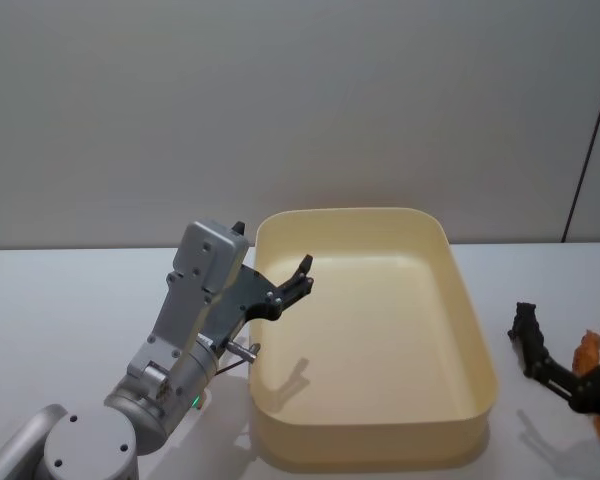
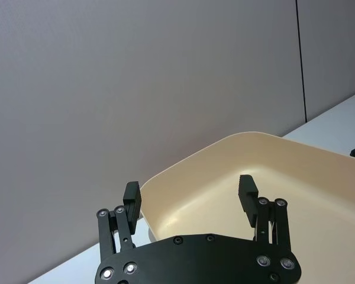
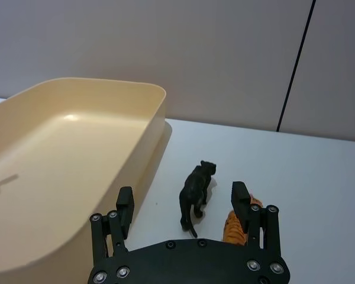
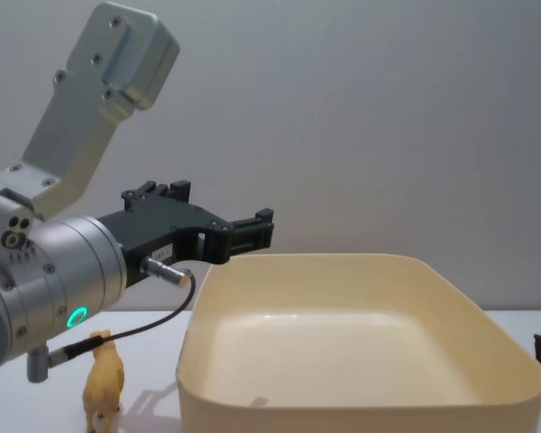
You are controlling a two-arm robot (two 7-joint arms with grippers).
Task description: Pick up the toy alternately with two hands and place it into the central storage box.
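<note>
The central storage box [image 1: 477, 330] is a large cream-yellow tub in the middle of the white table. My left gripper [image 1: 302, 276] hangs open over the tub's left wall with nothing in it, as the left wrist view [image 2: 189, 189] and chest view [image 4: 252, 231] also show. My right gripper [image 1: 568, 325] is low above the table to the right of the tub, open [image 3: 183, 201]. A black panther toy [image 3: 196, 192] stands beyond its fingers, untouched by them. An orange tiger toy [image 3: 232, 226] stands clear of the fingers. From the head view the tiger [image 1: 586, 352] only appears between the fingers.
A yellow animal figure [image 4: 103, 379] stands on the table left of the tub [image 4: 361, 388], below my left arm. The tub's inside [image 3: 59, 148] holds nothing. A plain grey wall runs behind the table, and tabletop with two toys lies to the right of the tub.
</note>
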